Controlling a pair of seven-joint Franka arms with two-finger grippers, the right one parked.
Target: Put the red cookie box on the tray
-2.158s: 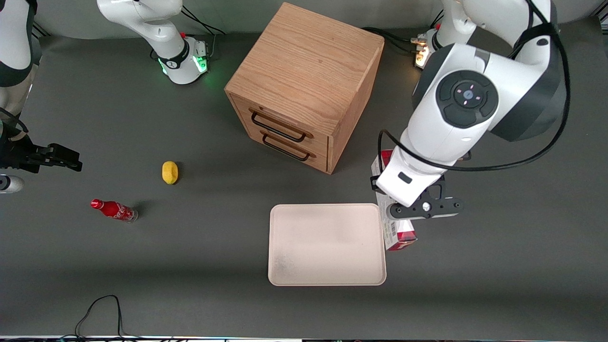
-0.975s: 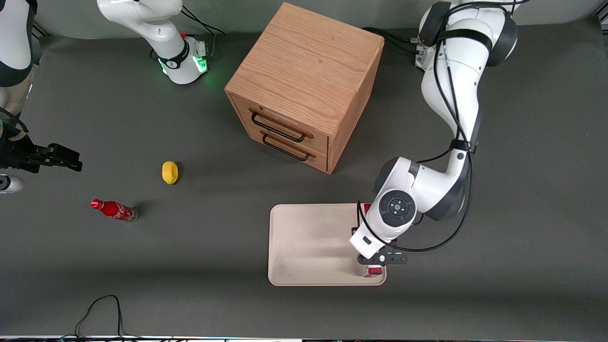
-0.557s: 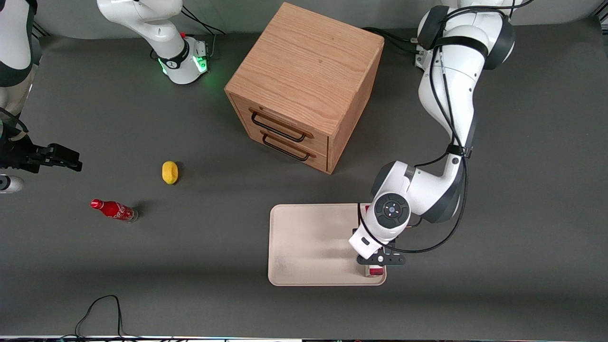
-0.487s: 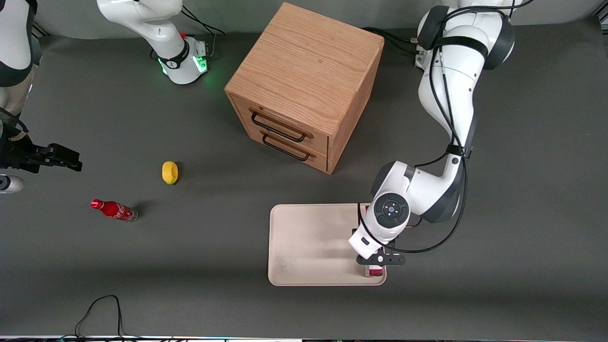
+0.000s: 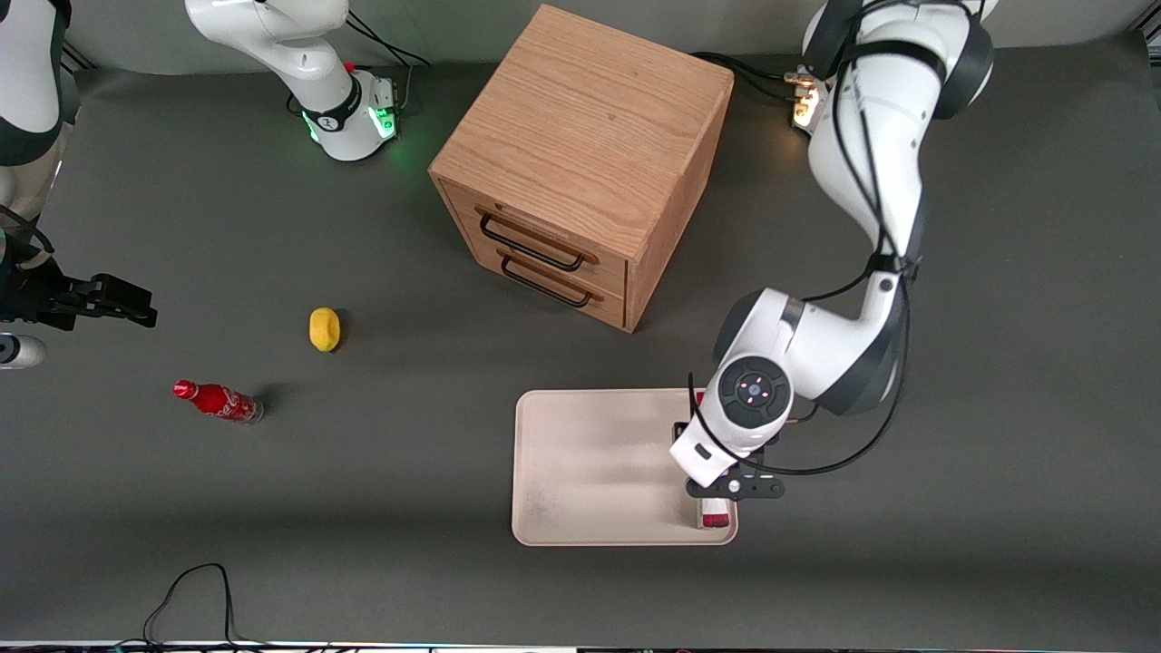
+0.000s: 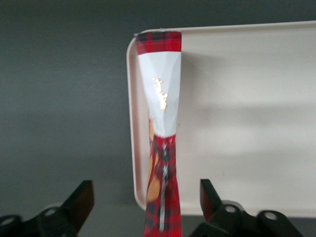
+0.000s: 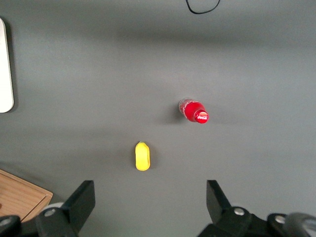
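Red soda bottle (image 5: 218, 401), one, Coca-Cola script on it; one yellow lemon-shaped item (image 5: 324, 328); one wooden cabinet (image 5: 582, 163), two drawers. I count one tray (image 5: 590, 472), with one red cookie box (image 6: 162, 148) lying along its edge nearest the working arm, print unreadable. Gripper (image 6: 146, 207) above the box, jaws released.

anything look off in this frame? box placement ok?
The cookie box is crushed at its middle, nothing spilled. The red cookie box lies on the tray, tight along the rim at the working arm's end. The gripper is above it, fingers open and clear of the box.
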